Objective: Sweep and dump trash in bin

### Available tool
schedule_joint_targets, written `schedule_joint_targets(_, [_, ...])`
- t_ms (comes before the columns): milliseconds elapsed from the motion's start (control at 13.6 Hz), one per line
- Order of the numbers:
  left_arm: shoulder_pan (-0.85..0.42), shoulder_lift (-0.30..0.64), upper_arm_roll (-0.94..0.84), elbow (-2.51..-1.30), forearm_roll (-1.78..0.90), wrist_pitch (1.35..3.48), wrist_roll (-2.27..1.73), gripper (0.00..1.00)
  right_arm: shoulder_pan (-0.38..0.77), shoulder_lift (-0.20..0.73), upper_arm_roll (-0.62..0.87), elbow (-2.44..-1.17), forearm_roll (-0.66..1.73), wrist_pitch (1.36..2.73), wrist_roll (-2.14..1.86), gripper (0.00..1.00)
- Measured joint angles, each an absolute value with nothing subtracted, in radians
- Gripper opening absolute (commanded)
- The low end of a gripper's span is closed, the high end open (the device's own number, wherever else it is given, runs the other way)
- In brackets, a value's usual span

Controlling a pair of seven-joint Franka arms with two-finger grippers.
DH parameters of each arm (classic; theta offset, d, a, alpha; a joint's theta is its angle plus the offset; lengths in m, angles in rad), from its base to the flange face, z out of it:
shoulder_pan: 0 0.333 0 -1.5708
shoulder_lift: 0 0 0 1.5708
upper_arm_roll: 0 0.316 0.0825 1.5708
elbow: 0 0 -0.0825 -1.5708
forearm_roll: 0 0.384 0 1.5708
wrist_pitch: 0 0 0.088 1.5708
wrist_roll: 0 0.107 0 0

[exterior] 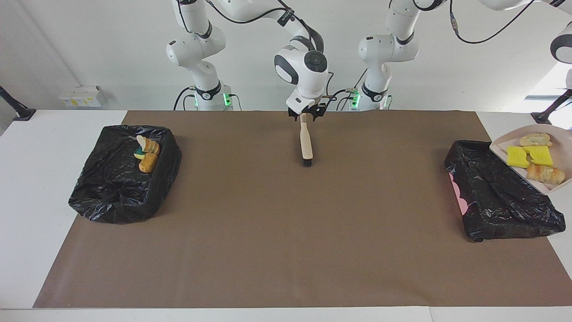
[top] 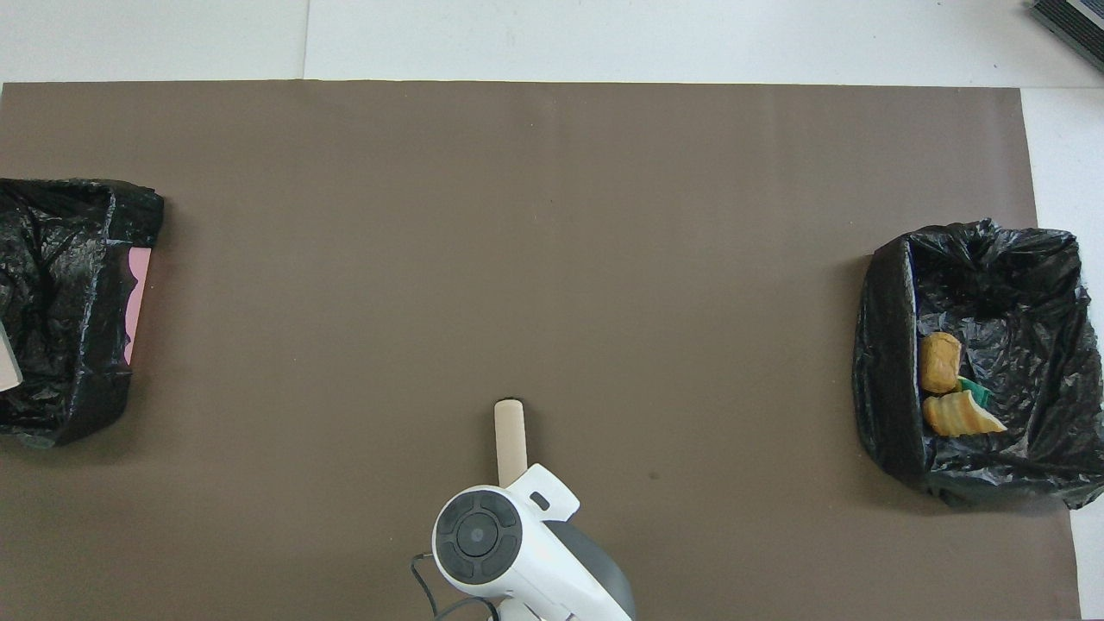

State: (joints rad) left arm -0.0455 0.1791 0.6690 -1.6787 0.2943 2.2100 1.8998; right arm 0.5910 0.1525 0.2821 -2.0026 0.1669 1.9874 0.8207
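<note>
Hovering at the picture's edge, the dustpan (exterior: pixel 497 145) is carrying two yellow sponge chunks (exterior: pixel 529 155) and two pastry bits (exterior: pixel 544 173) above the outer rim of the black-lined bin (exterior: pixel 500 201) at the left arm's end of the table. The left gripper is out of frame, closed on the dustpan's handle. The right gripper (exterior: pixel 305 117) is sitting over the top of the brush (exterior: pixel 306 141) handle near the robots' edge of the brown mat (exterior: pixel 286 232), bristles touching the mat; clamped or released, I cannot tell. The other bin (exterior: pixel 120 188) is holding more pieces (exterior: pixel 147 156), and the wide mat between the bins is lying bare
</note>
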Motion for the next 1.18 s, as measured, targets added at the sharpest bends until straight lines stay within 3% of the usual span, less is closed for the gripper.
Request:
schedule_joint_targets(516, [-0.063, 0.194, 0.66, -1.681, 0.566, 2.239, 1.853, 0.0, 0.396, 0.093, 0.278, -1.881, 0.167, 1.895, 0.719, 1.0])
schedule_joint_targets(885, [-0.113, 0.193, 0.657, -1.676, 0.763, 2.155, 1.677, 0.0, 0.291, 0.08, 0.275, -1.809, 0.166, 1.881, 0.674, 1.0])
schedule_joint_targets(1180, [-0.128, 0.183, 0.621, -1.636, 0.854, 2.068, 1.66, 0.0, 0.201, 0.075, 0.272, -1.722, 0.164, 1.78, 0.496, 1.0])
